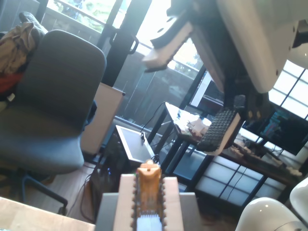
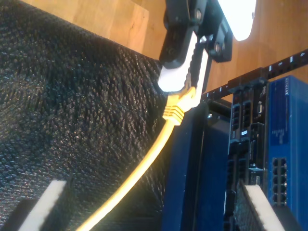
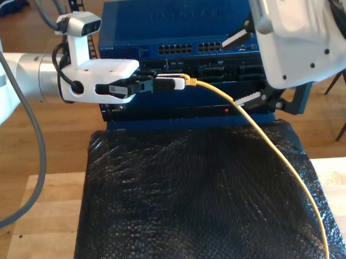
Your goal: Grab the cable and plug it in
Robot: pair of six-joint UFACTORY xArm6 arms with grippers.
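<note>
my first claw (image 3: 170, 82) pinches the thin yellow cable (image 3: 265, 138) by its ribbed boot; my second claw (image 3: 248, 66) gapes wide.

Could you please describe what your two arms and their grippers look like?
Both arms are glossy white. My first gripper has a white body, black linkages and white-tipped jaws, with a grey-white camera mounted above and a grey cable looping alongside. My second gripper has a broad white housing dotted with dark screws and black jaws with textured pads.
</note>
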